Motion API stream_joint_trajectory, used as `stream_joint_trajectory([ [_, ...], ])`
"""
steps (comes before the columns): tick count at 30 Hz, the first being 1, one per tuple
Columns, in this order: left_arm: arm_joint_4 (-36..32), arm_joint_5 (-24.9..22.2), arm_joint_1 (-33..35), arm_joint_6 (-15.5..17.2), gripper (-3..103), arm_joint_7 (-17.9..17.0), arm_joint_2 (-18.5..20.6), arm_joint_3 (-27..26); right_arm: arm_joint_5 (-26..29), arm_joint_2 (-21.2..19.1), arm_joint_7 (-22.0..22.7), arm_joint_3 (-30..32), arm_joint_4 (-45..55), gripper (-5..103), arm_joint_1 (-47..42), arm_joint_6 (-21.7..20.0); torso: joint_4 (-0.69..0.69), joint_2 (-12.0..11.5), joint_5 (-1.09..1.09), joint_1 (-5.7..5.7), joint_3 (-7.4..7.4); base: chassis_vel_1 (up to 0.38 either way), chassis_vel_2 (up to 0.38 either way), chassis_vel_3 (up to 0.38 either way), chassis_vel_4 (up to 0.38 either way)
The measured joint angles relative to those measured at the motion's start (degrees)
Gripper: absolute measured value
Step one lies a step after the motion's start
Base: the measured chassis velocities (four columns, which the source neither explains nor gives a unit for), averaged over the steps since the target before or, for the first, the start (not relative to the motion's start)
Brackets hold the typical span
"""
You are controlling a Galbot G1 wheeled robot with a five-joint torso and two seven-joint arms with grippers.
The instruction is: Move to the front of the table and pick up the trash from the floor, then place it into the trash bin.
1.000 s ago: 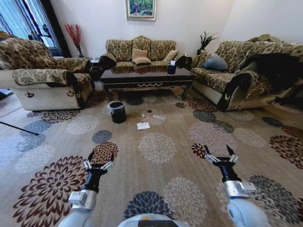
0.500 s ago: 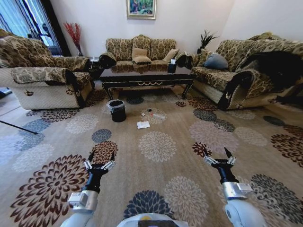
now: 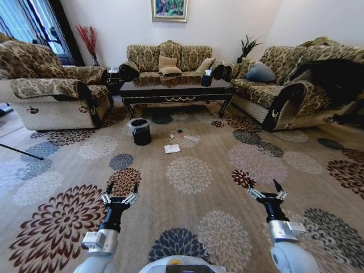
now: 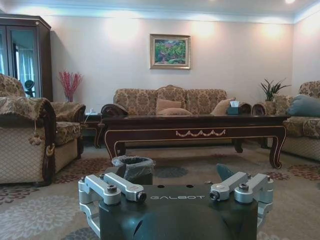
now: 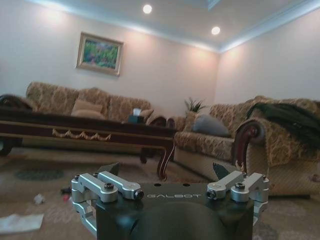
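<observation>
The long dark table (image 3: 176,91) stands far ahead on the carpet, in front of the middle sofa. The black trash bin (image 3: 140,131) with a clear liner sits on the floor before the table's left end. To its right lies the trash: a folded white paper (image 3: 172,149), a clear bottle (image 3: 191,139) and a small white scrap (image 3: 172,137). My left gripper (image 3: 120,190) and right gripper (image 3: 264,187) hover open and empty over the carpet, well short of the trash. The left wrist view shows the bin (image 4: 133,167) and table (image 4: 195,131); the right wrist view shows the paper (image 5: 20,222).
Patterned sofas flank the carpet: one on the left (image 3: 51,91), one on the right (image 3: 296,85), one behind the table (image 3: 168,60). A black tissue box (image 3: 206,81) sits on the table. Open flowered carpet (image 3: 187,176) lies between me and the trash.
The whole head picture has shifted slightly, so the camera has moved a little. Both arms hold the same pose with open grippers. The trash and bin stay where they were.
</observation>
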Motion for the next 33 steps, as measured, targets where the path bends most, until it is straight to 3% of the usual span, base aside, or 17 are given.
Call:
stream_joint_trajectory([
  [3, 0.03, 0.01, 0.10, -0.37, 100, 0.00, 0.09, -0.02, -1.14, 0.46, -1.11, 0.24, -0.58, 100, 0.21, 2.64, 0.00, -0.93, 0.00, -0.10, -0.83, 0.000, 0.000, 0.000, 0.000],
  [11, -0.01, 0.00, 0.28, -0.62, 100, 0.00, 0.35, -0.28, -1.34, 0.96, -3.08, 0.04, -0.30, 100, 0.10, 3.50, 0.01, -2.63, 0.00, -0.28, -2.34, 0.000, 0.000, 0.000, 0.000],
  [16, 0.85, -0.08, -0.05, -2.49, 100, 0.04, 0.41, -0.49, -1.18, 1.38, -5.06, -0.20, -0.49, 100, -0.48, 4.93, 0.00, -3.62, 0.00, -0.33, -3.28, 0.000, 0.000, 0.000, 0.000],
  [21, 2.03, -0.10, -1.11, -2.94, 100, 0.03, 0.36, -1.19, 0.28, 1.88, -11.62, 0.09, -0.97, 100, -0.60, 7.99, 0.01, -3.71, 0.00, -0.32, -3.40, 0.000, 0.000, 0.000, 0.000],
  [33, 5.50, -3.21, -3.93, -2.67, 100, -0.65, 1.02, -5.91, 0.83, 2.87, -17.02, -1.54, -3.46, 100, -0.57, 10.36, 0.01, -3.44, -0.01, -0.28, -3.20, 0.000, 0.000, 0.000, 0.000],
])
